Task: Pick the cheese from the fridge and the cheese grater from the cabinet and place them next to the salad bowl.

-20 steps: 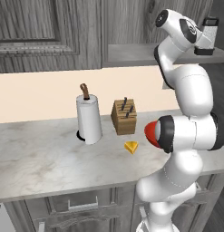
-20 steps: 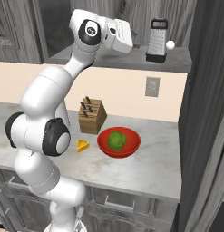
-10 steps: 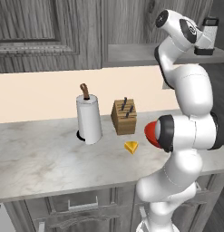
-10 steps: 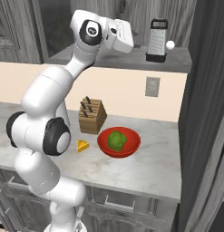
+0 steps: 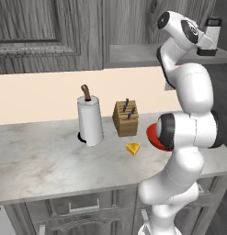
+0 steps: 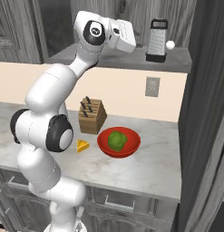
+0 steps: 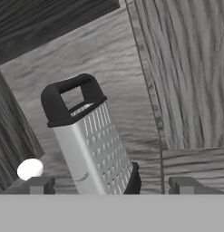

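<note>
The cheese grater (image 6: 157, 40) stands upright on the flat grey shelf of the cabinet (image 6: 131, 58), with a small white ball (image 6: 170, 44) just beside its base. The arm reaches up to that shelf, and the gripper (image 6: 131, 40) points at the grater from the side away from the ball, apart from it. In the hand view the grater (image 7: 88, 138) appears tilted with its black handle at the top, and the two fingers (image 7: 38, 185) stand wide open on either side of its lower part, holding nothing.

Below the grater, the marble tabletop (image 6: 154, 163) carries the salad bowl (image 6: 119, 142), red with a green ball of lettuce in it. The cheese (image 6: 82, 145), a small yellow wedge, lies on the tabletop just beside the bowl, on the side nearer the arm. A wooden knife block (image 6: 91, 116) stands behind the cheese and bowl. In the left base view a paper towel roll (image 5: 89, 120) stands upright beside the knife block, on the side away from the bowl.
</note>
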